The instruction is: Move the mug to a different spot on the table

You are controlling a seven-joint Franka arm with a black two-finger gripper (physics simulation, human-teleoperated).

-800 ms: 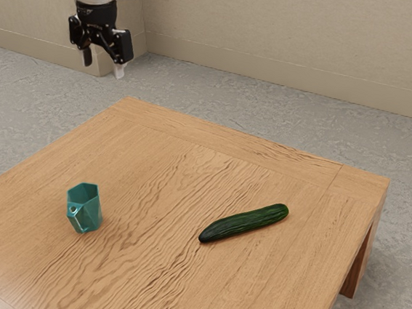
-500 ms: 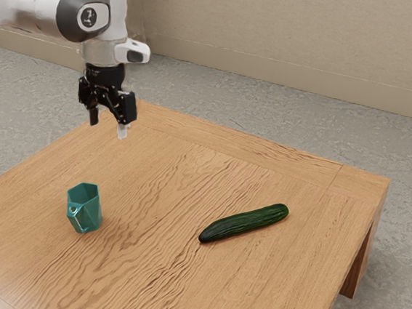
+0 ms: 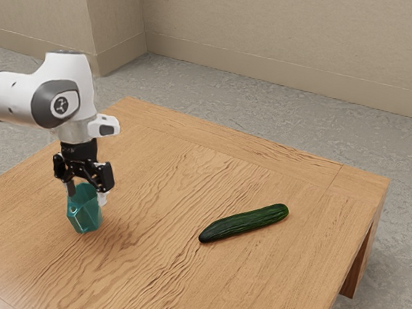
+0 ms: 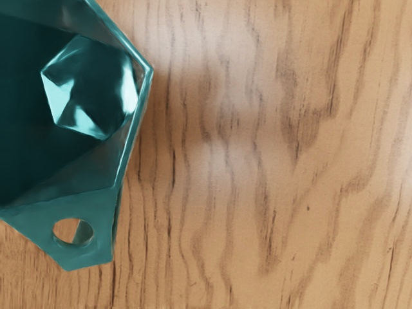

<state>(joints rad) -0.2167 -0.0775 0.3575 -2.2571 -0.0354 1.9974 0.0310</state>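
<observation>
Exterior view: toward 9 o'clock on the table (image 3: 180, 276), gripper (image 3: 84, 189) low over the teal mug (image 3: 83, 216), fingers spread either side of its rim, contact not discernible. Toward 3 o'clock from mug, well apart, a dark green cucumber (image 3: 244, 222) lying flat.

A teal faceted mug (image 3: 83, 216) sits on the wooden desk (image 3: 263, 167) under the black claw (image 3: 84, 192). A dark green cucumber (image 3: 244, 222) lies well apart.
</observation>
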